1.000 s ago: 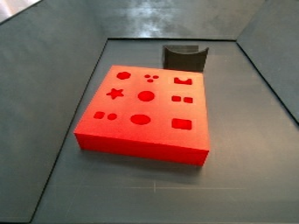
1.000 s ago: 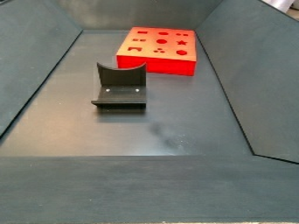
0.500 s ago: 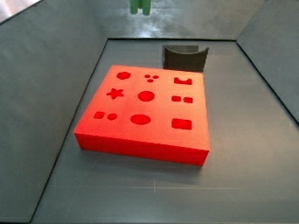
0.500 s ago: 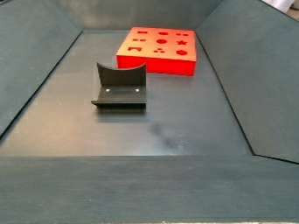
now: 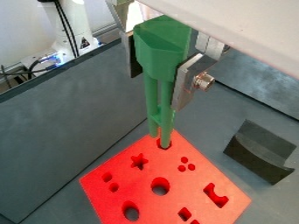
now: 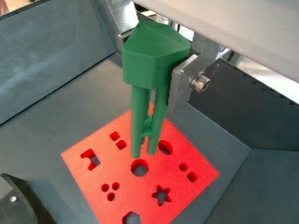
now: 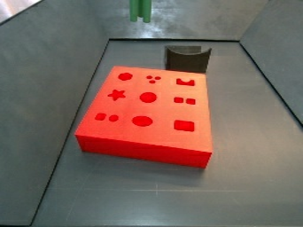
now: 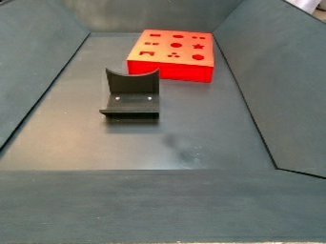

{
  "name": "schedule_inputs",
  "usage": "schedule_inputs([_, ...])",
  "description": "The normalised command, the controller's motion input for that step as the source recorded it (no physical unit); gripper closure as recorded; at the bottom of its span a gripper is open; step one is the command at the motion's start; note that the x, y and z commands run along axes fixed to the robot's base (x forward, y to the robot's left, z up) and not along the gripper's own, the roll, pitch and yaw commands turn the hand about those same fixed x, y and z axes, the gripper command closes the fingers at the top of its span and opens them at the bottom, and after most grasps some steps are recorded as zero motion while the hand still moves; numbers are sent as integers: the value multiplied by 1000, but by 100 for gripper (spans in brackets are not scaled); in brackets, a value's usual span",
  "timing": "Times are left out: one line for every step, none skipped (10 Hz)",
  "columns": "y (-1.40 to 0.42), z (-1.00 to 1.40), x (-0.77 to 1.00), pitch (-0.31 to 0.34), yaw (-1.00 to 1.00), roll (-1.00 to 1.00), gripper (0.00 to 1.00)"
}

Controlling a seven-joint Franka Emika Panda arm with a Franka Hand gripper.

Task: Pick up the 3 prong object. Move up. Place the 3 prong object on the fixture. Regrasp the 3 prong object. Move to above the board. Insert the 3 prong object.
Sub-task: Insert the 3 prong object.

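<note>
My gripper (image 5: 176, 70) was clamped on the 3 prong object (image 5: 160, 74), its green prongs hanging straight down (the tips only just showing in a side view (image 7: 141, 9)). Well below lay the board (image 5: 163, 179), red and full of holes. Beyond its far edge stood the fixture (image 7: 189, 58), bare.

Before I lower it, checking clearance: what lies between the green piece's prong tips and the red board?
Nothing: in both wrist views only open air separates the gripper-held 3 prong object from the board.
</note>
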Motion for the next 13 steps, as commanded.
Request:
schedule_inputs([434, 3, 0, 0, 77, -113, 100])
schedule_inputs([569, -54, 357, -39, 203, -309, 100])
schedule_inputs([400, -194, 483, -17, 431, -6, 100])
schedule_inputs([446, -77, 280, 7, 389, -40, 100])
schedule_inputs([0, -51, 143, 9, 0, 0, 100])
schedule_inputs([120, -349, 269, -43, -889, 0, 100])
schedule_inputs([100, -434, 234, -10, -914, 0, 100])
schedule_inputs([91, -489, 114, -36, -869, 0, 100])
schedule_inputs([49, -106, 9, -33, -60, -97, 100])
schedule_inputs([0, 0, 0, 0, 0, 9, 100])
schedule_inputs([89, 0, 23, 0, -63, 0, 100])
schedule_inputs([157, -40, 0, 0, -411, 0, 100])
schedule_inputs([14, -111, 43, 0, -977, 0, 100])
